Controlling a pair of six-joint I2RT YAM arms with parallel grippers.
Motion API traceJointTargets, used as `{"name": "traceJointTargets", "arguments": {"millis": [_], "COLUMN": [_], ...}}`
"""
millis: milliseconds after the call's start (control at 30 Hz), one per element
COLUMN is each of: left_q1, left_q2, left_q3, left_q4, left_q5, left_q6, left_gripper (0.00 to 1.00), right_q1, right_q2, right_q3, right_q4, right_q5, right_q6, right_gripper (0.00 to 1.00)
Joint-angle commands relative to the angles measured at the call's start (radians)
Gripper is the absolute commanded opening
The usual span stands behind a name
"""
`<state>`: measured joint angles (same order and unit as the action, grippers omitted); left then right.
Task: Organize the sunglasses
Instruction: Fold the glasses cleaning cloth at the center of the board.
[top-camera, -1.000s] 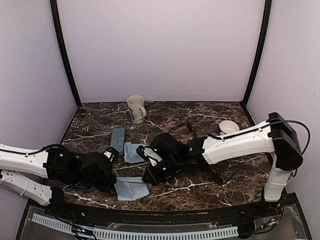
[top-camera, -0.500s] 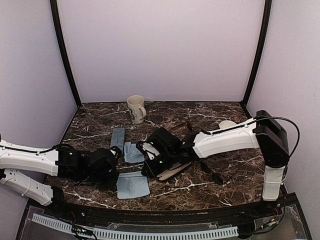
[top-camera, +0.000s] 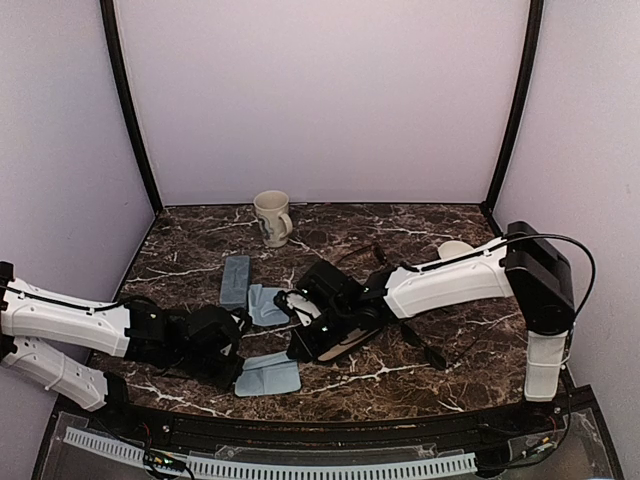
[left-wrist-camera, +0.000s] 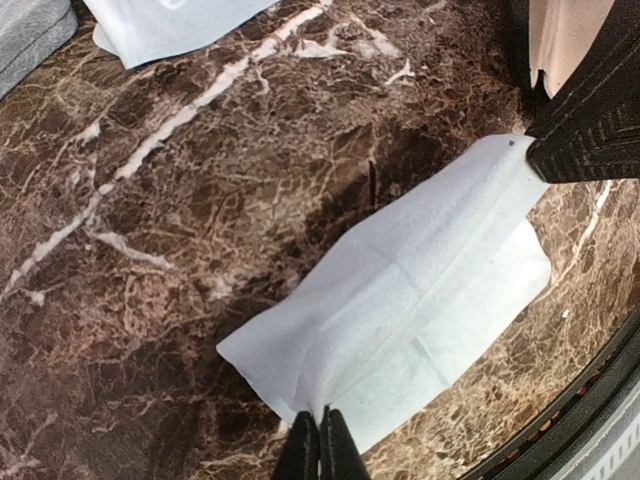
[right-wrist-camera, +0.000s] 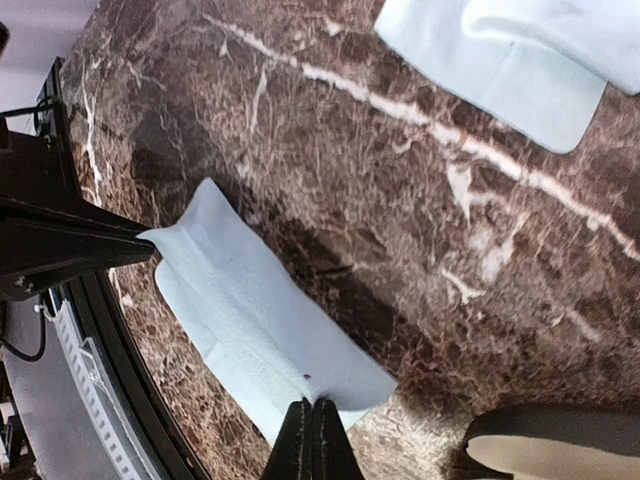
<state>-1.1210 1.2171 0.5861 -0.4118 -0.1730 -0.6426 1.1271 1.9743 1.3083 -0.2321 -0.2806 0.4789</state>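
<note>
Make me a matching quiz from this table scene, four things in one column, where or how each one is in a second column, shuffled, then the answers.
1. cream ceramic mug
2. grey-blue rectangular case
3. light blue cloth at the front
4. small white bowl

A. far right, partly hidden
B. pinched by the left gripper and the right gripper
C. upright, at the very back
D. lying flat, left of centre

Pairs: 1-C, 2-D, 3-B, 4-A

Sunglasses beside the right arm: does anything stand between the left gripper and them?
Yes. The right arm and the black case lie between the left gripper and the sunglasses. That gripper is shut on the blue cloth.
</note>
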Motion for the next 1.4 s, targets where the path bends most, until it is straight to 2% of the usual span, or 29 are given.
{"name": "traceJointTargets", "arguments": {"millis": [0, 333, 767, 1367], "left_q1": [0.004, 0.001, -0.045, -0.072], "left_q2": [-0.026, -0.039, -0.009, 0.081], "left_q3": [-0.026, -0.038, -0.009, 0.023], "left_q4": [-0.013, -0.061, -0.133, -0.118], "left_q5": [0.063, 0.109, 0.098, 0.097], "left_q6": [0.007, 0.02, -0.002, -0.002], "left_gripper": [0.0, 0.0, 0.02, 0.05], "right_q1": [0.01, 0.041, 0.069, 0.082], "right_q2": [-0.024, -0.05, -0.059, -0.033], "right_q3": [-0.041, -0.091, -0.116, -0.129], "right_q4": [0.003, 0.015, 0.025, 0.029], "right_q5": [-0.01, -0.012, -0.01, -0.003], "right_q6": [0.0, 0.032, 0.063, 0.073], "right_gripper": [0.0, 0.0, 0.0, 0.0]}}
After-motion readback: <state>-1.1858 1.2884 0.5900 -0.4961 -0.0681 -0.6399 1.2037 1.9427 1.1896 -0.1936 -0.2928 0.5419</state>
